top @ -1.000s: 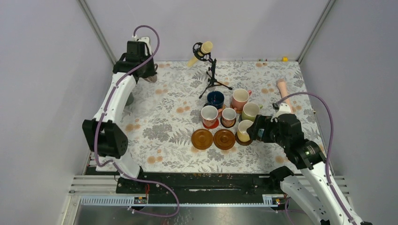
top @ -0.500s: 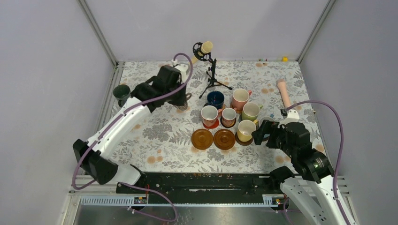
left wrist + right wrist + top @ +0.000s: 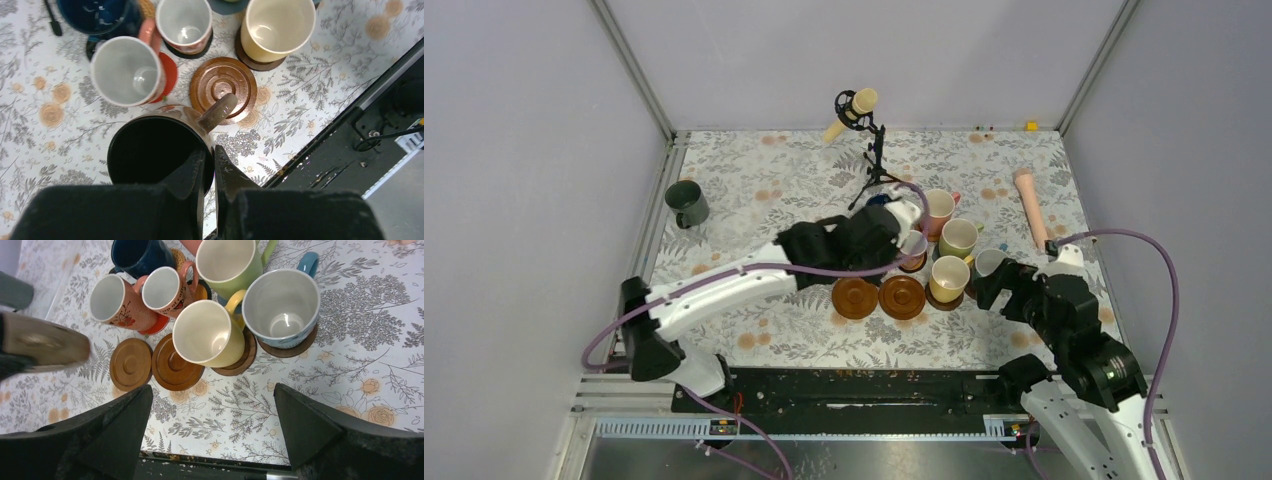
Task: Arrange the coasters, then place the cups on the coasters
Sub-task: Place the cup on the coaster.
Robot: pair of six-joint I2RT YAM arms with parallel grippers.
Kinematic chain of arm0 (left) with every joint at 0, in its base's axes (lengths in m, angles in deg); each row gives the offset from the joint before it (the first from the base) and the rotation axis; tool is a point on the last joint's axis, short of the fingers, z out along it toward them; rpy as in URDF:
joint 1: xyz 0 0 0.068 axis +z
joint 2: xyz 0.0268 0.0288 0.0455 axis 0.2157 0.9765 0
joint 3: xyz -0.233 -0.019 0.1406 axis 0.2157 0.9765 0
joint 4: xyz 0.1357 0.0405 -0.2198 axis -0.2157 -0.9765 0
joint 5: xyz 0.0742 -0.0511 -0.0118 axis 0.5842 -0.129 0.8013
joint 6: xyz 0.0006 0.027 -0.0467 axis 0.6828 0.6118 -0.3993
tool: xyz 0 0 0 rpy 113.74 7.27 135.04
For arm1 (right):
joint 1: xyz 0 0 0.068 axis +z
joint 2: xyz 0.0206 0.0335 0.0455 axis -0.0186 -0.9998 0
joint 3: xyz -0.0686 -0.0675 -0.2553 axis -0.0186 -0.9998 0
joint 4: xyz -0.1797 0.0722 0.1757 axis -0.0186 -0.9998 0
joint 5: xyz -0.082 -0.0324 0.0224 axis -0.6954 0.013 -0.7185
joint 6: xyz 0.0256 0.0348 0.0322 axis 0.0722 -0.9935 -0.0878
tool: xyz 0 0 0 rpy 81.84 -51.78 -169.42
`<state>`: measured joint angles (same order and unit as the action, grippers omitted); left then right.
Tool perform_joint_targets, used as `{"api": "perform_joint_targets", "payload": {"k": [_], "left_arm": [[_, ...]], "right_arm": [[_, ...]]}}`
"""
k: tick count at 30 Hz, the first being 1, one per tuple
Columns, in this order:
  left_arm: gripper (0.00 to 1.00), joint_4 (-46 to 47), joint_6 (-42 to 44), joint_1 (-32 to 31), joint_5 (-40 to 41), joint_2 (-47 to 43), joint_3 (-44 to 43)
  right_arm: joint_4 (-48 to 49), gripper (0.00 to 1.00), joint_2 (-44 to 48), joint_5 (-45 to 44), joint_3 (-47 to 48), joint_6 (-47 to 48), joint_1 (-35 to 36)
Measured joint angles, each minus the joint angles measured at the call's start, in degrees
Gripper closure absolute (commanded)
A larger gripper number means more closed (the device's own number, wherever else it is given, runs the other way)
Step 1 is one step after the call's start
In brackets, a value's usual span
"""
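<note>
My left gripper (image 3: pixel 209 155) is shut on the rim of a dark brown-black cup (image 3: pixel 150 150), one finger inside it, handle (image 3: pixel 217 111) pointing away. It hangs over the left one of two bare brown wooden coasters (image 3: pixel 855 297), beside the other (image 3: pixel 222 87). In the top view the left gripper (image 3: pixel 879 235) hides the cup. My right gripper (image 3: pixel 211 390) stands open and empty near the yellow cup (image 3: pixel 207 335) and light blue cup (image 3: pixel 280 305), each on a brown coaster. The pink floral cup (image 3: pixel 112 300) sits on a red coaster (image 3: pixel 156 325).
A small pink cup (image 3: pixel 162 287), a navy cup (image 3: pixel 140 255) and a pale green cup (image 3: pixel 227 260) crowd behind. A dark green cup (image 3: pixel 686 203) stands alone at far left. The microphone stand (image 3: pixel 876 160) is at the back, the pink handle (image 3: pixel 1027 200) at right.
My left arm swung from the back left corner over to the coasters, carrying the dark cup. My right gripper drew back from the yellow cup.
</note>
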<state>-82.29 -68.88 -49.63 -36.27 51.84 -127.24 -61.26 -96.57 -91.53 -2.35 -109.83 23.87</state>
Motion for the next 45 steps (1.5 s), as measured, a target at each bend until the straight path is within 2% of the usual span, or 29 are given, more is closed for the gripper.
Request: {"api": "perform_joint_targets", "payload": {"k": [6, 15, 30, 45], "left_arm": [[1.0, 2.64, 2.34, -5.14, 1.68, 8.37, -0.11], [1.0, 6.95, 4.79, -6.25, 0.42, 16.37, -0.11], [1.0, 10.88, 5.31, -6.25, 0.39, 22.67, -0.11], [1.0, 12.5, 4.39, -6.25, -0.09, 23.32, -0.11]], "right_arm": [[-0.81, 0.01, 3.76, -3.78, 0.61, -1.84, 0.0], [-0.83, 0.01, 6.73, -5.44, 1.03, -2.95, 0.0], [-0.9, 0.01, 7.34, -5.75, 1.14, -3.28, 0.0], [-1.03, 0.01, 8.09, -6.88, 1.49, -2.86, 0.0]]}}
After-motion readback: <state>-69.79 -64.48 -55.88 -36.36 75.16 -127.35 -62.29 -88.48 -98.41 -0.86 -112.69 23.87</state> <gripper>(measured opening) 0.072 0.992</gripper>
